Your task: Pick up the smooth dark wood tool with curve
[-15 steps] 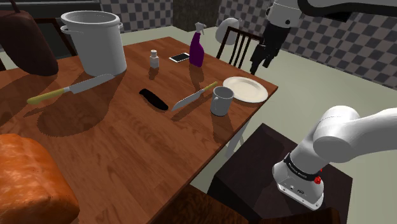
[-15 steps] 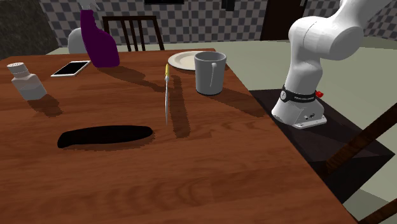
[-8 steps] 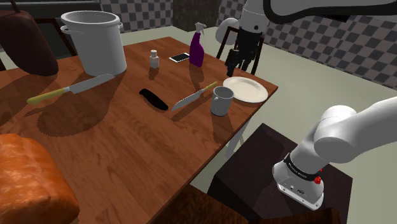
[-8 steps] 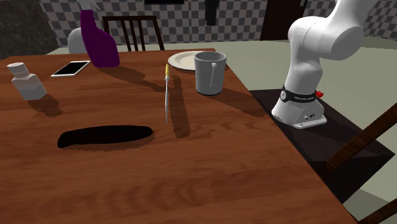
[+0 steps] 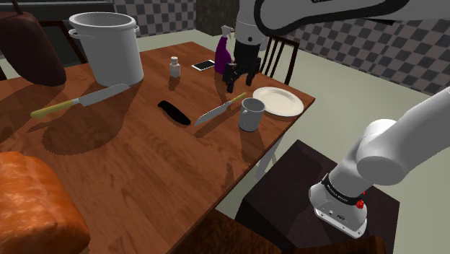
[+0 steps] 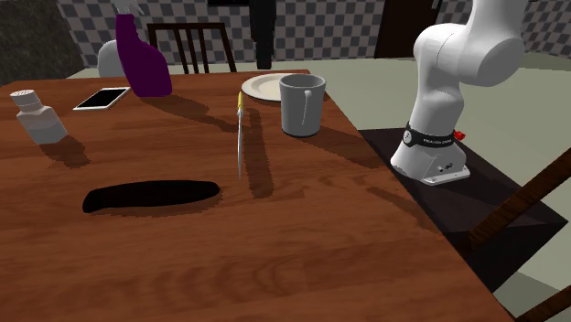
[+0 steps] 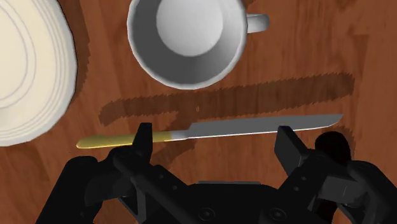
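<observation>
Gripper: the black gripper (image 7: 215, 144) is hanging over the table, pointing down, and its 2 fingers (image 7: 144, 135) are standing wide apart with nothing clasped.
Under the gripper: a small knife (image 7: 210, 130) with a yellow handle is lying flat on the wood, running across the gap from 1 finger to the other.
Just beyond the knife: a pale mug (image 7: 188, 38) is standing upright, and a cream plate (image 7: 28, 70) is sitting beside it.
Gripper from the shoulder view: the gripper (image 5: 233, 81) is hovering near the purple spray bottle (image 5: 223, 54), above the small knife's yellow handle end.
Dark curved tool: the tool (image 5: 174, 112) is lying flat on the brown table (image 5: 144, 166), untouched and well apart from the gripper, across the small knife from the mug.
Tool in the second exterior view: the tool (image 6: 151, 196) is showing as a long black shape, just beside the small knife's blade tip.
Farther out: a phone (image 5: 203, 65) and a small shaker (image 5: 174, 67) are sitting past the tool, a large knife (image 5: 79, 101) is lying near a big grey pot (image 5: 108, 47).
</observation>
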You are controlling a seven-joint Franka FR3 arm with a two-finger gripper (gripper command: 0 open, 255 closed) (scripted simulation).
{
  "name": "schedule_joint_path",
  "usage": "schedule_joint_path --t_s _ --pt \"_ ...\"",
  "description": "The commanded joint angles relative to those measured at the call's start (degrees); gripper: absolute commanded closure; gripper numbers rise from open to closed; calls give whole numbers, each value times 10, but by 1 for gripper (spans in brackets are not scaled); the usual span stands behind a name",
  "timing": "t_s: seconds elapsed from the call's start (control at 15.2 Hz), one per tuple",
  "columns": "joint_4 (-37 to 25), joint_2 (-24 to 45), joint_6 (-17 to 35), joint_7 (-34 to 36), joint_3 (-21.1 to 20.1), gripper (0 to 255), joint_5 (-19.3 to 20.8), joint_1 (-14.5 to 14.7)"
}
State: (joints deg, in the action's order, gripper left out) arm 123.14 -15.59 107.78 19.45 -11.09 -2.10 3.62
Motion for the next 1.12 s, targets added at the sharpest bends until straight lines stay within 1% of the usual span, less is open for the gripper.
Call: schedule_joint_path --t_s 0.0,0.33,0.59,0.86,1.06 --pt "-37 46 6 23 -15 0 6 4" --pt "-131 158 13 75 -40 0 31 18" --pt "-222 252 5 114 -52 0 58 36" --pt "-332 351 -17 147 -56 0 86 62" --pt "-432 432 -43 166 -55 0 106 87"
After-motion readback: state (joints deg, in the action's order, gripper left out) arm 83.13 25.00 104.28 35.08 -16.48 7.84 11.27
